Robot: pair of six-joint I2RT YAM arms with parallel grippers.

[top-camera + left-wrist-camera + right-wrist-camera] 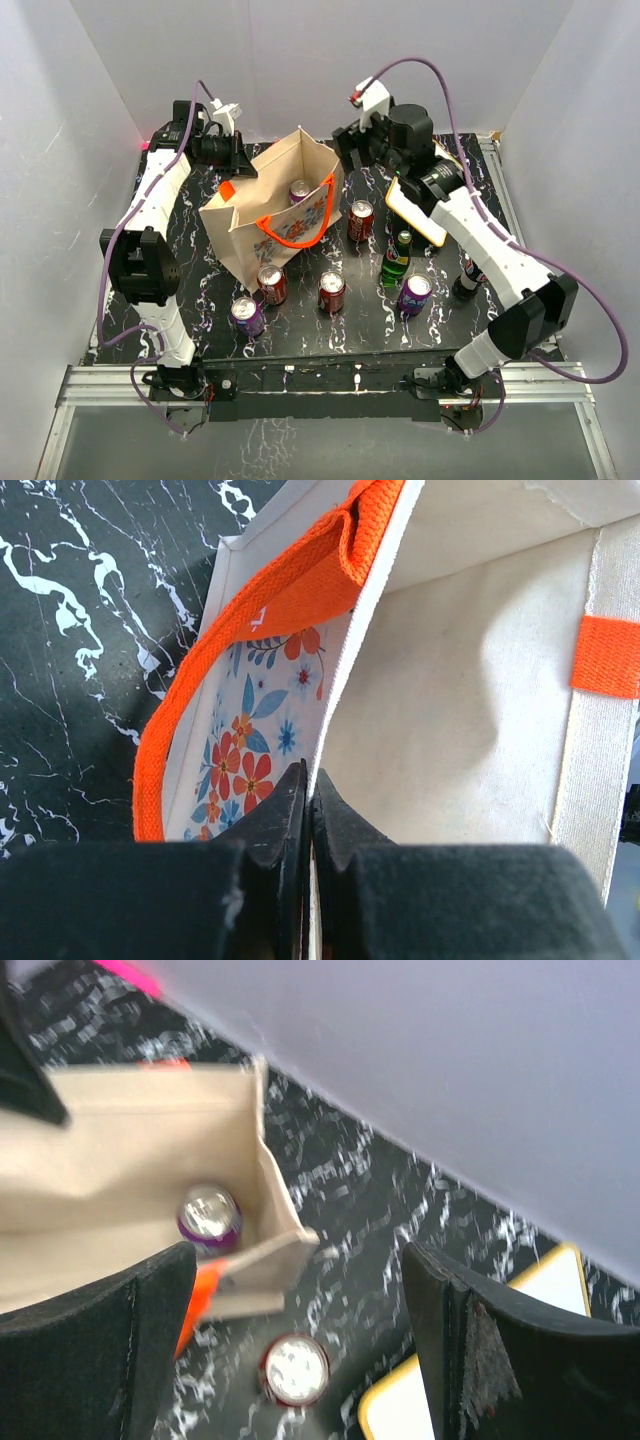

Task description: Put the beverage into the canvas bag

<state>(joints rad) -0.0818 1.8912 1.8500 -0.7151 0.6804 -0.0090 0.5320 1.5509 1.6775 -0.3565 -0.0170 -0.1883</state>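
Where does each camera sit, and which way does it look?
Top external: above and behind the bases, looking down on the table; left arm and right arm show.
Left wrist: at the rim of the canvas bag, looking along its wall; left pincer shows, shut on it.
Right wrist: high beside the bag, looking down; open right pincer shows.
Shared: top and right wrist both show the purple can in the bag.

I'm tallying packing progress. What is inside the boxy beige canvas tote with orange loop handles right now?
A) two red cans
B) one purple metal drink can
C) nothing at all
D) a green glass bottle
B: the right wrist view looks down into the beige canvas tote and shows a single purple metal drink can standing on its floor.
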